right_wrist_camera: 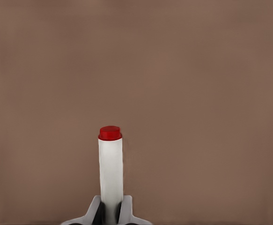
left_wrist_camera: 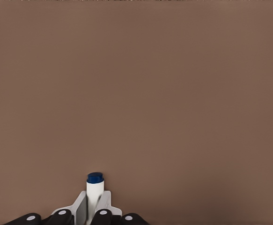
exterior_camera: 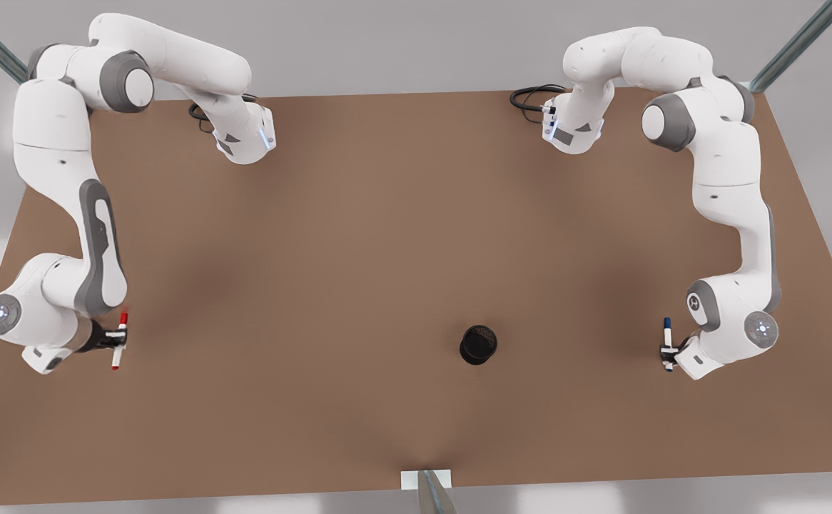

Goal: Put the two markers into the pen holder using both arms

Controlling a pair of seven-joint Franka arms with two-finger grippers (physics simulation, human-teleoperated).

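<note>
The fingers (right_wrist_camera: 127, 210) hide the red marker's (right_wrist_camera: 110, 164) lower barrel.

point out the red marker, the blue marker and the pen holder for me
red marker (exterior_camera: 119, 346), front view, white barrel below the right gripper's fingers
blue marker (exterior_camera: 667, 333), front view, barrel just below the dark blue cap
pen holder (exterior_camera: 478, 345), front view, black rim of the cup

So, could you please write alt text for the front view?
Two white arms each hold a marker above a brown table: the right gripper grips the red marker, the left gripper the blue marker. The holder stands between them.
</note>
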